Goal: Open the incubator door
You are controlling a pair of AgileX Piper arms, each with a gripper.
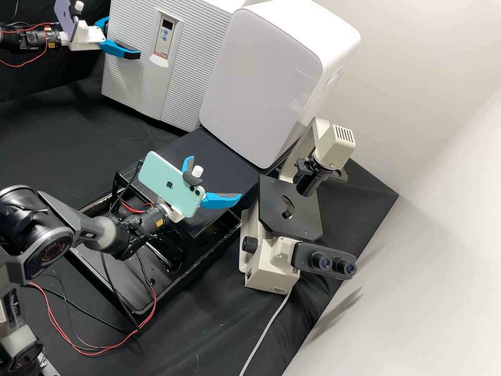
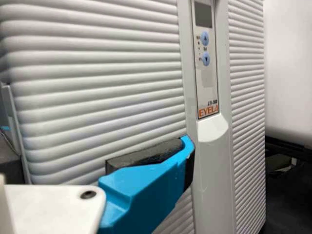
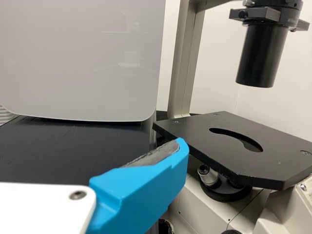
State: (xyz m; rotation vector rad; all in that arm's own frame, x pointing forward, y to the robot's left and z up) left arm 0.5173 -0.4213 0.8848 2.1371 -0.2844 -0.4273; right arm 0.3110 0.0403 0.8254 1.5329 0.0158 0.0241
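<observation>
The incubator [image 1: 180, 78], a pale box with a ribbed front and a control strip, stands at the back in the high view; its door appears closed. My left gripper [image 1: 114, 35] is open at the incubator's left side, one finger across the ribbed front and the other by the side edge. In the left wrist view, my left gripper [image 2: 97, 136] has one finger before the ribbed door [image 2: 97, 83], its tip near the control strip [image 2: 206, 63]; contact is unclear. My right gripper [image 1: 215, 177] stands open and empty near the microscope; the right wrist view shows this gripper [image 3: 146, 187].
A large white cabinet [image 1: 261, 83] adjoins the incubator's right side. The microscope [image 1: 292, 209] stands right of my right gripper, its black stage [image 3: 243, 146] close by. A black raised platform [image 1: 209, 151] lies behind that gripper, with cables [image 1: 94, 352] in the foreground.
</observation>
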